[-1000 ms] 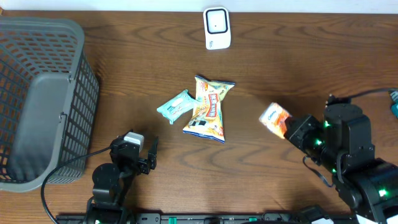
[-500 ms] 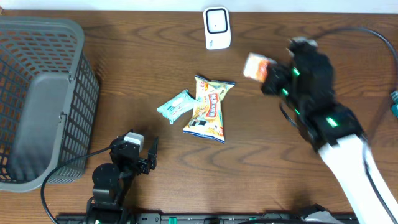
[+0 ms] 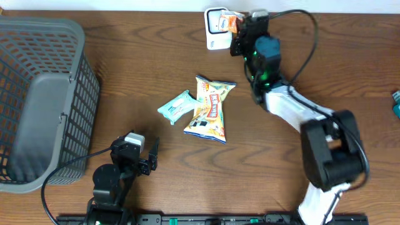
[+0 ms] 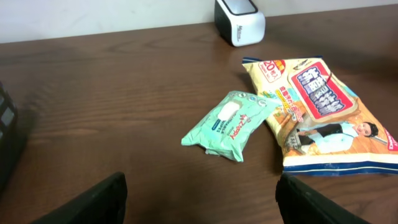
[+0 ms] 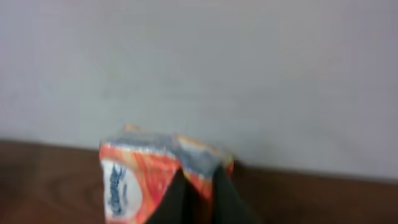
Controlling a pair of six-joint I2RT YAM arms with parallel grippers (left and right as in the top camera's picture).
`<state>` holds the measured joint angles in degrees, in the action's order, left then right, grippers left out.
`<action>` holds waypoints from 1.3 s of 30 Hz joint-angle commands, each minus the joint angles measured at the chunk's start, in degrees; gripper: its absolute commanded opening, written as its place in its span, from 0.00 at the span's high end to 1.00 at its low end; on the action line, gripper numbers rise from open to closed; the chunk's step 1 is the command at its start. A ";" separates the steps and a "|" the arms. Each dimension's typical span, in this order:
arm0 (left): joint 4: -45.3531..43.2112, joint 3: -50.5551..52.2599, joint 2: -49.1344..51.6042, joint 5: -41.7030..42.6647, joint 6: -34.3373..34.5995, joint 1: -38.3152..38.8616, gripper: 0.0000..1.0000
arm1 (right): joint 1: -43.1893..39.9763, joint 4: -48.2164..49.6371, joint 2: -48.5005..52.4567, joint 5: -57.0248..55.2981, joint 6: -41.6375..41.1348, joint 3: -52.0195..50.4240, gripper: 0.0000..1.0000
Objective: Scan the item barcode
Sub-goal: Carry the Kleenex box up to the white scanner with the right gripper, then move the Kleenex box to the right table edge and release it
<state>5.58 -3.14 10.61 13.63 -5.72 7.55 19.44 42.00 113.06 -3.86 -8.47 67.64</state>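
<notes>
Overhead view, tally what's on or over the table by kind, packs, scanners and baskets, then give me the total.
packs: 3, namely the green wipes pack, the yellow snack bag and the orange pack held in the right gripper
scanner: 1
basket: 1
total: 5

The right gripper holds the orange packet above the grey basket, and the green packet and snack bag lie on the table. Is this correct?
Not quite: the right gripper holds the orange packet at the white scanner, not above the grey basket; the overhead view shows this. The rest is correct.
</notes>
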 commanded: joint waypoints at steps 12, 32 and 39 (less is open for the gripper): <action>1.44 1.05 -0.11 0.92 0.92 -0.26 0.23 | 0.59 -7.67 20.24 -0.35 3.02 25.55 0.99; 1.44 1.05 -0.11 0.92 0.90 -0.26 0.23 | -1.11 -42.75 7.89 -3.54 4.15 32.44 0.99; 1.44 1.05 -0.11 0.92 0.90 -0.26 0.23 | -8.96 -78.42 -9.68 -29.64 8.52 32.44 0.99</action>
<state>5.56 -3.14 10.68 13.63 -5.69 7.55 15.35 -27.64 106.96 -18.74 -1.83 100.18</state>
